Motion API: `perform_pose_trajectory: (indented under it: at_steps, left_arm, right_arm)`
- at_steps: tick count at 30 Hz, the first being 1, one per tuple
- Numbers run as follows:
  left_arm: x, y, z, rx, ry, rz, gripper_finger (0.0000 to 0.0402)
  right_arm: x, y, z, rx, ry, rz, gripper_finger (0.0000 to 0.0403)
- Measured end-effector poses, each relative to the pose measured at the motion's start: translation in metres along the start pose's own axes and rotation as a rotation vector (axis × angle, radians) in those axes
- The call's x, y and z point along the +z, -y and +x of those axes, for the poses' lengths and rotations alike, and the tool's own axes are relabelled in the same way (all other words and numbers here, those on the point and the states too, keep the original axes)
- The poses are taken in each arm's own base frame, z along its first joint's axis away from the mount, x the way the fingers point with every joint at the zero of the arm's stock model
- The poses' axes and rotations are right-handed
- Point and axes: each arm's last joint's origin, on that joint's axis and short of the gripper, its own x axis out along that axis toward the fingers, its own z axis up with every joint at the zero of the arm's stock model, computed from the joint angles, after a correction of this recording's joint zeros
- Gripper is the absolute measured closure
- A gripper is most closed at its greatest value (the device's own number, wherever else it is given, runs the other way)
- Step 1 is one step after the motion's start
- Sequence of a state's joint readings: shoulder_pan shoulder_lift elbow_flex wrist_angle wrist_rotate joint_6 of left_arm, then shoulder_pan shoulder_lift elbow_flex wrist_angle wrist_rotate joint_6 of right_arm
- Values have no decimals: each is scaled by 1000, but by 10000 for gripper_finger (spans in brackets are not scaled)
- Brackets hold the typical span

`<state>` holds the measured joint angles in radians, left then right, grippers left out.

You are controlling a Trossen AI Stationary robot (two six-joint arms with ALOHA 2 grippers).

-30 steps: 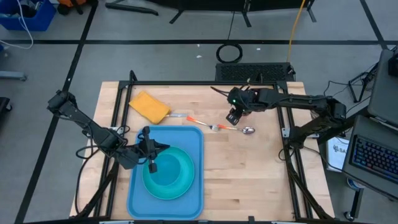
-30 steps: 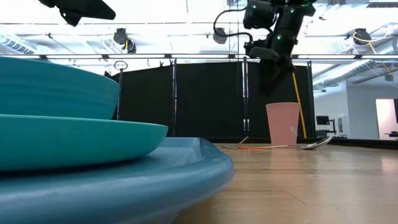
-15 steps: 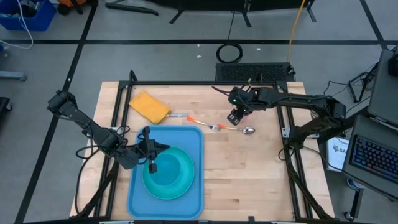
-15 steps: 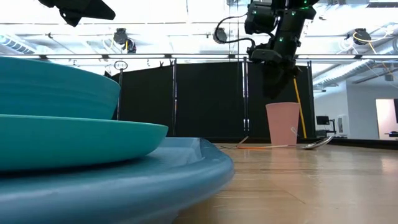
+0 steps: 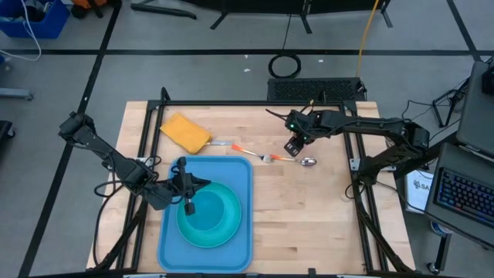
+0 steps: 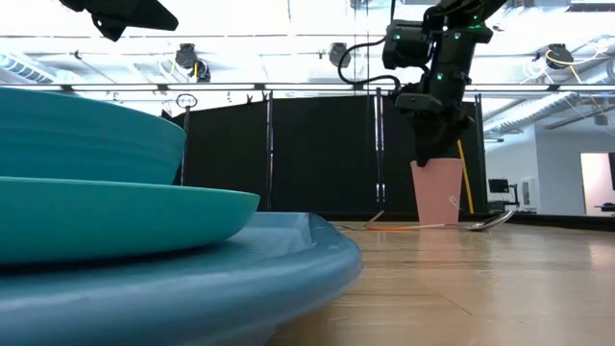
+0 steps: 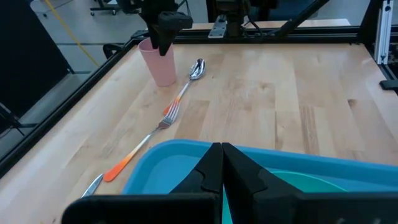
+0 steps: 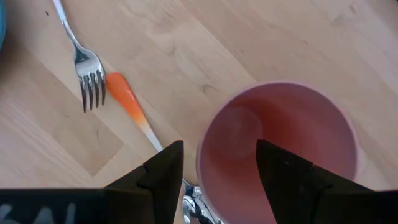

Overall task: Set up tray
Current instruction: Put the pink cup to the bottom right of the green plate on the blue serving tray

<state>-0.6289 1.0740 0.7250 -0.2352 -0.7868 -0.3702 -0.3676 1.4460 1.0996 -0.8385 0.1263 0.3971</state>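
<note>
The light-blue tray (image 5: pixel 231 174) lies at the table's near left and carries a turquoise plate (image 5: pixel 202 235) with a blue bowl (image 5: pixel 220 207) on it. My left gripper (image 5: pixel 188 205) hovers shut over them, touching nothing. A pink cup (image 6: pixel 437 190) stands upright on the wood toward the far right. My right gripper (image 8: pixel 221 180) is open, points down and hangs just over the cup's rim (image 8: pixel 202 155). One finger is above the hollow and one is outside the wall. A fork (image 5: pixel 266 157) and a spoon (image 5: pixel 307 161) lie beside the cup.
A yellow cloth (image 5: pixel 185 131) lies at the far left of the table. The fork (image 7: pixel 163 124) and spoon (image 7: pixel 196 68) lie in a line between the tray and the cup. Bare wood (image 5: pixel 309 216) stretches over the near right. A black frame rail (image 5: pixel 255 102) runs along the far edge.
My right gripper has sunk toward the pink cup and drifted a little toward the table's right edge, with its wrist rolling slightly. It stays open. The cup, the tray and my left gripper have kept still.
</note>
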Motion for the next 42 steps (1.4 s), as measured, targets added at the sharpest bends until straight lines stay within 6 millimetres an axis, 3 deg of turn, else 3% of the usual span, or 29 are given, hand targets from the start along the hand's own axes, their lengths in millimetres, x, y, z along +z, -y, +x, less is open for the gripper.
perform_pose_trajectory:
  at_steps: [7, 16, 33, 42]
  left_arm:
    - [0, 0, 0, -1, 0, -1, 396]
    - [0, 0, 0, -1, -1, 0, 396]
    - [-1, 0, 0, -1, -6, 5, 396]
    - [-1, 0, 0, -1, -6, 5, 396]
  right_arm:
    - [1, -1, 1, 5, 11, 1, 264]
    - [2, -3, 1, 57, 1, -20, 392]
    - [6, -5, 1, 62, 48, -66, 401]
    - [3, -21, -2, 31, 117, -171, 402]
